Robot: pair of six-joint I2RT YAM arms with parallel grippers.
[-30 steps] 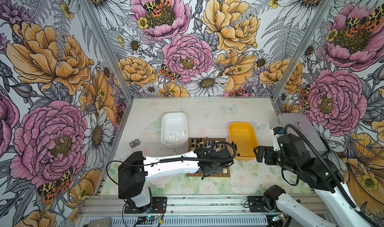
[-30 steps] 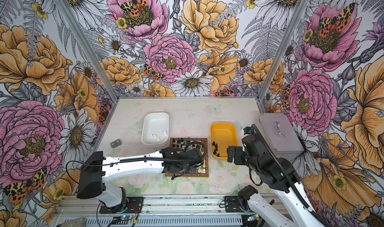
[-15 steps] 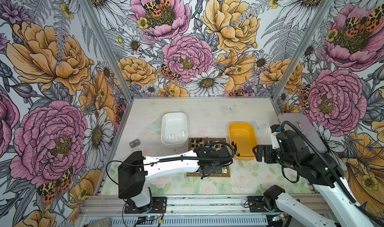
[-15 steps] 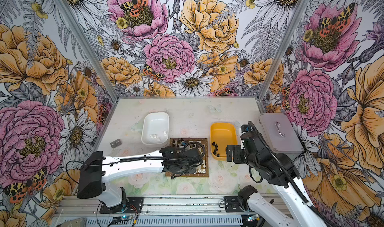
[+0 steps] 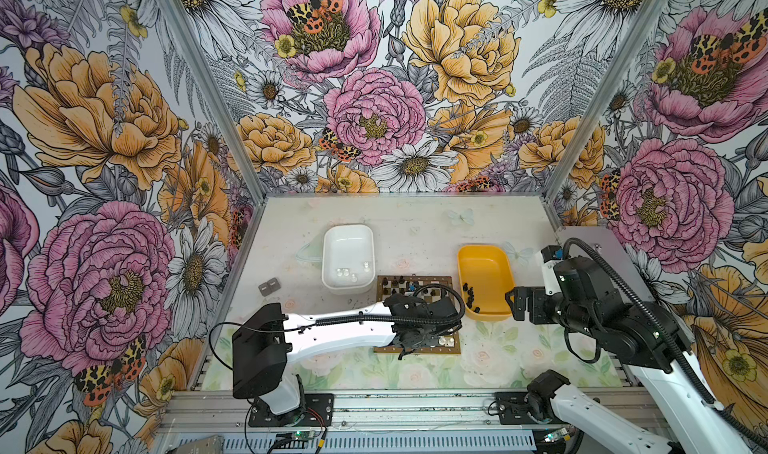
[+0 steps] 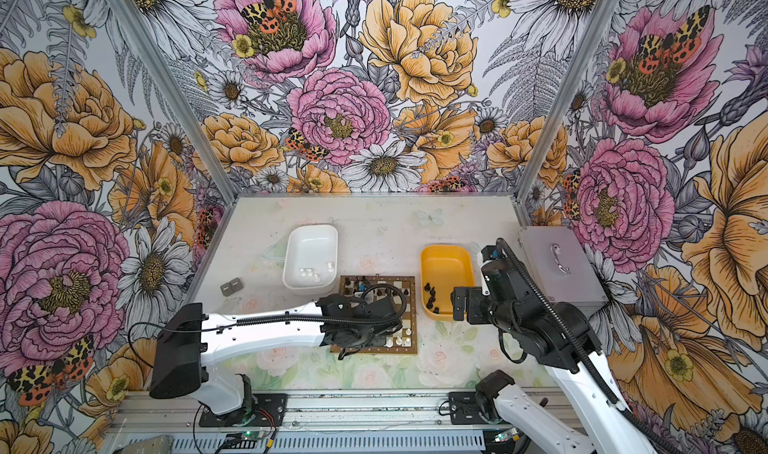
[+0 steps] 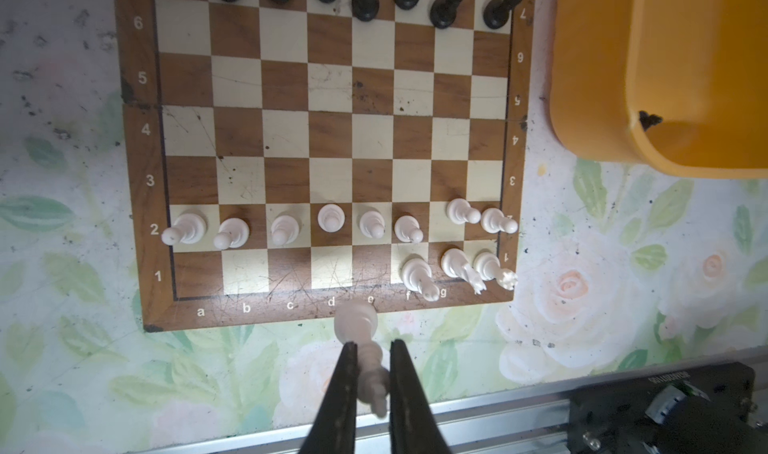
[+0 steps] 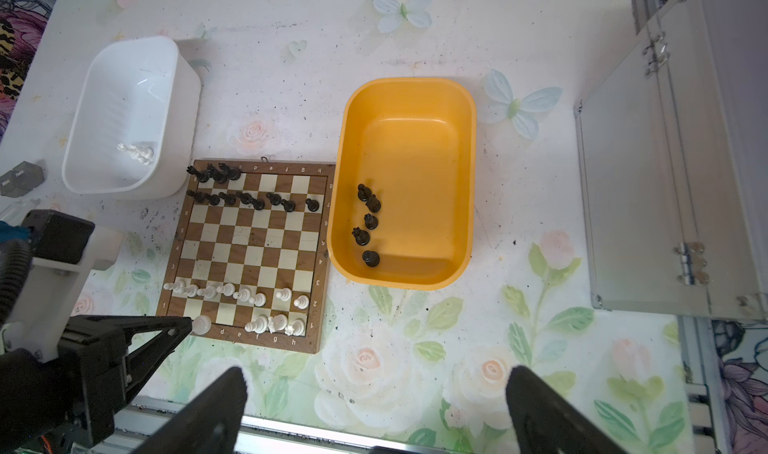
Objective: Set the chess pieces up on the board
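The board (image 7: 332, 140) lies between two trays, also seen in both top views (image 5: 446, 283) (image 6: 409, 306). White chess pieces (image 7: 331, 217) fill rank 2, and three more (image 7: 457, 264) stand on f1 to h1. Black chess pieces (image 8: 249, 200) line the far ranks. My left gripper (image 7: 371, 343) is shut on a white chess piece (image 7: 356, 321), held over the board's near border by the d and e marks (image 8: 202, 324). My right gripper (image 8: 376, 389) is open and empty above the table right of the board (image 5: 515, 302).
A yellow tray (image 5: 484, 260) right of the board holds several black pieces (image 8: 368, 223). A white tray (image 5: 348, 248) at its far left holds a few white ones (image 8: 135, 153). A silver case (image 6: 557, 264) stands at the right. Small grey blocks (image 5: 269, 286) lie left.
My left gripper has drifted slightly left along the board's near edge, still holding the white piece. The right arm has barely shifted.
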